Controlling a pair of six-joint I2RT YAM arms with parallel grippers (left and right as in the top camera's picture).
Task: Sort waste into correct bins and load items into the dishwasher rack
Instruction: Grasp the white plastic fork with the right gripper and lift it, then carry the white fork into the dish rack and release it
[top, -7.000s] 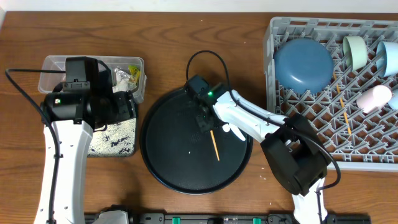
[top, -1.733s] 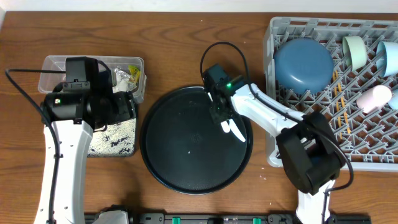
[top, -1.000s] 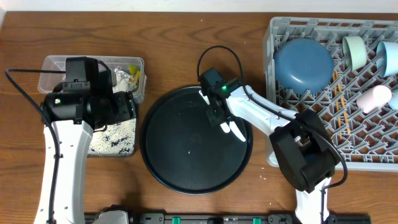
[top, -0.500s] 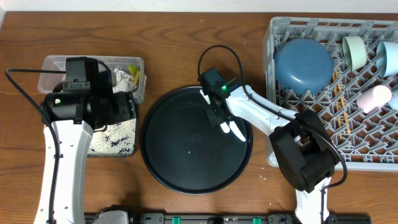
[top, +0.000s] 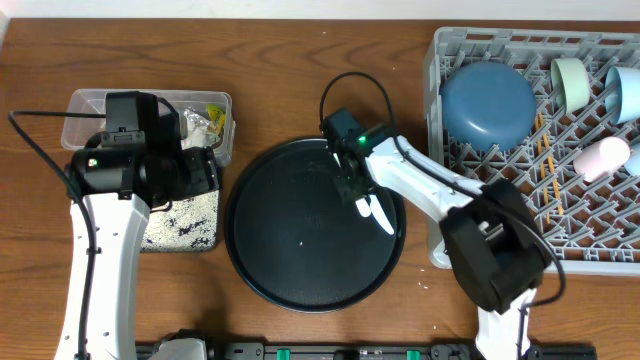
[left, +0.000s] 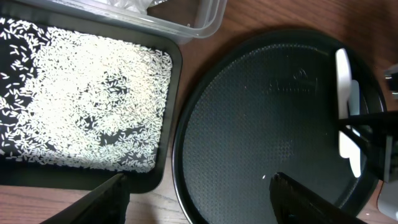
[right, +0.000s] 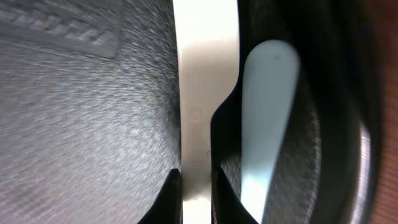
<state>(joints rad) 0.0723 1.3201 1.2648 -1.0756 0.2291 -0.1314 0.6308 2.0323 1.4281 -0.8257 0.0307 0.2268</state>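
Right claw (right: 198, 186) has closed, pinching one white knife (right: 205, 74); left claw (left: 199, 190) gapes.

The left arm (top: 100, 250) comes up from the near left and runs straight away, its wrist bent downward. The left claw (left: 199, 186) hangs with its jaws spread wide and nothing between them. The right arm (top: 420, 185) stretches from the near right toward the middle, wrist pointing down. The right claw (right: 196, 186) is pinched tight on the handle of a knife (right: 205, 93).
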